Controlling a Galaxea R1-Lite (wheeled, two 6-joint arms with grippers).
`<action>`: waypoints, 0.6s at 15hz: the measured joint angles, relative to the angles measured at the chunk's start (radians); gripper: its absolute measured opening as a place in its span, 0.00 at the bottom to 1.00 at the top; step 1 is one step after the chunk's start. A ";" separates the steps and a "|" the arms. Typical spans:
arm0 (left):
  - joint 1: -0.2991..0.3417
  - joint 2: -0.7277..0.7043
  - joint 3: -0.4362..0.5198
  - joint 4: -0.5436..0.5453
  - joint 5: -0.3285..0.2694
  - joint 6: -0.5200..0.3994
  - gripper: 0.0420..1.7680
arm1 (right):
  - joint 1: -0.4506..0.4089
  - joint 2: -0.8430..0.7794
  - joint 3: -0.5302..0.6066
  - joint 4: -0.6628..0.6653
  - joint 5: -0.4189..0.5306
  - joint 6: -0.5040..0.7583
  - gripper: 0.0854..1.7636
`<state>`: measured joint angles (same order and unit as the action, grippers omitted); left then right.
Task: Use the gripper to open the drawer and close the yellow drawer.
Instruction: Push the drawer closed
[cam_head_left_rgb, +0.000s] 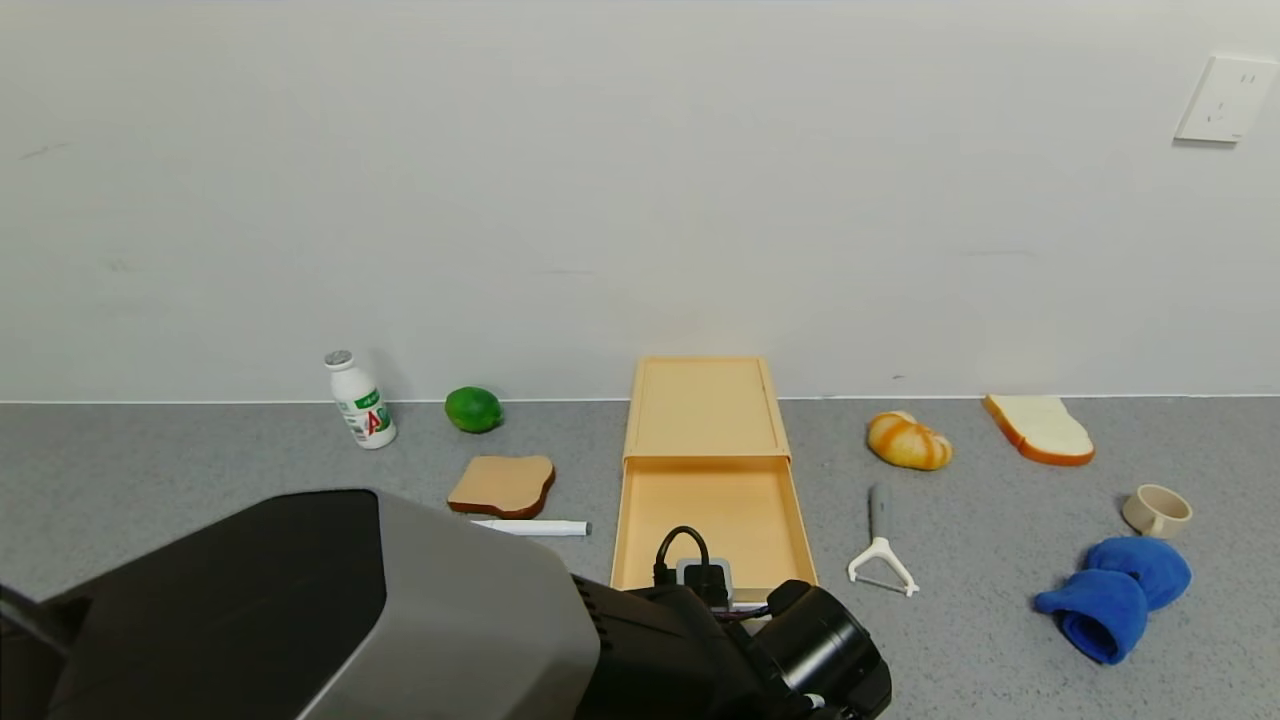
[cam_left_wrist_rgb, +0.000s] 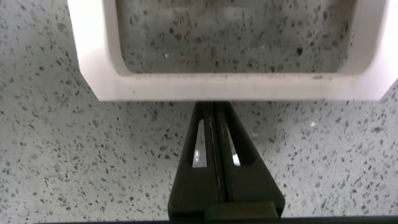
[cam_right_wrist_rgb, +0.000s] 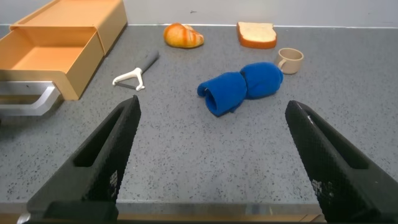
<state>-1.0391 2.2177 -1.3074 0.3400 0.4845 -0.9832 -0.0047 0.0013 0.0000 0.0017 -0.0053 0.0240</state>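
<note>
The pale yellow box (cam_head_left_rgb: 705, 405) stands against the wall, and its drawer (cam_head_left_rgb: 712, 520) is pulled out toward me, empty. My left arm's black wrist (cam_head_left_rgb: 760, 640) hangs over the drawer's front and hides the handle in the head view. In the left wrist view my left gripper (cam_left_wrist_rgb: 214, 107) is shut, fingers pressed together, with its tips at the near bar of the white loop handle (cam_left_wrist_rgb: 236, 88). My right gripper (cam_right_wrist_rgb: 213, 104) is open and empty above the table's front edge. The open drawer (cam_right_wrist_rgb: 43, 59) and its handle (cam_right_wrist_rgb: 28, 102) also show in the right wrist view.
Left of the drawer are a toast slice (cam_head_left_rgb: 502, 485), a white marker (cam_head_left_rgb: 530, 526), a lime (cam_head_left_rgb: 473, 409) and a small bottle (cam_head_left_rgb: 360, 400). To the right are a peeler (cam_head_left_rgb: 880, 560), a bun (cam_head_left_rgb: 908, 440), a white bread slice (cam_head_left_rgb: 1040, 428), a cup (cam_head_left_rgb: 1157, 510) and a blue cloth (cam_head_left_rgb: 1115, 590).
</note>
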 joint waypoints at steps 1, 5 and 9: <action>0.001 0.000 -0.003 0.000 0.006 0.002 0.04 | 0.000 0.000 0.000 0.000 0.000 0.000 0.97; 0.020 0.000 -0.029 0.001 0.009 0.010 0.04 | 0.000 0.000 0.000 0.000 0.000 0.000 0.97; 0.039 0.004 -0.050 0.002 0.013 0.031 0.04 | 0.000 0.000 0.000 0.000 0.000 0.000 0.97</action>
<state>-1.0006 2.2215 -1.3577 0.3419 0.4974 -0.9526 -0.0047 0.0013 0.0000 0.0017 -0.0053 0.0240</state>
